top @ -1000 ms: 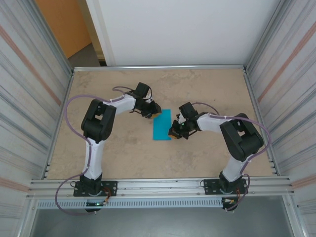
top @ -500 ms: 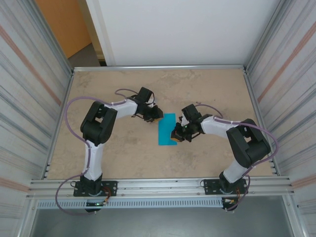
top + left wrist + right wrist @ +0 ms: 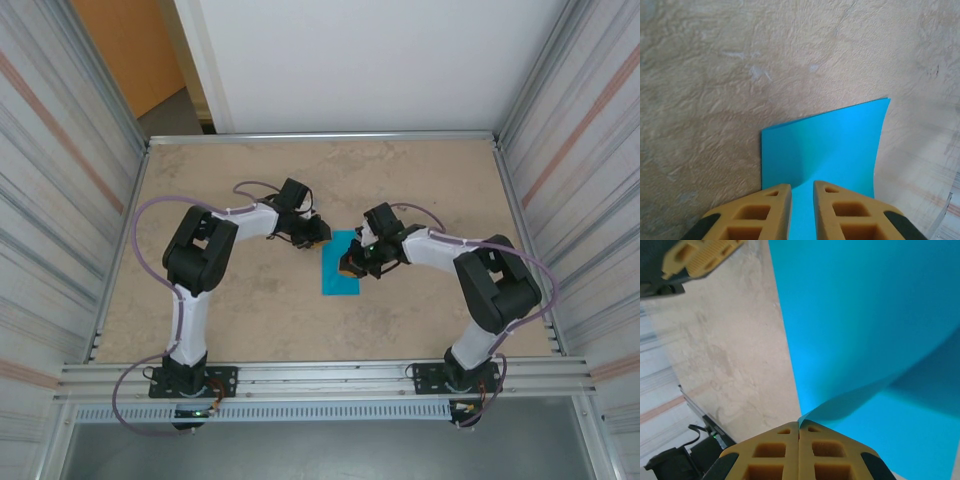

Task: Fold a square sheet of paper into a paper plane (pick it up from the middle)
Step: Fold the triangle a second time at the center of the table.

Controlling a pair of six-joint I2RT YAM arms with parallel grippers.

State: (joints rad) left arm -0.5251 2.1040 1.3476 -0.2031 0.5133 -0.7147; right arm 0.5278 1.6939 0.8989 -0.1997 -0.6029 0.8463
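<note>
Item: square sheet of paper (image 3: 340, 268), teal-blue, a narrow upright strip from above, lying on the surface (image 3: 250, 310) between both sets of jaws.

I see its right edge lifted into the right gripper (image 3: 352, 268); in the right wrist view that gripper (image 3: 799, 426) has its jaws clenched on the raised paper (image 3: 865, 315).

The left gripper (image 3: 318, 234) sits at the strip's far left corner. In its wrist view the gripper (image 3: 802, 187) has its jaws a narrow gap apart, with the paper (image 3: 830, 145) showing in the gap and ahead of it.
</note>
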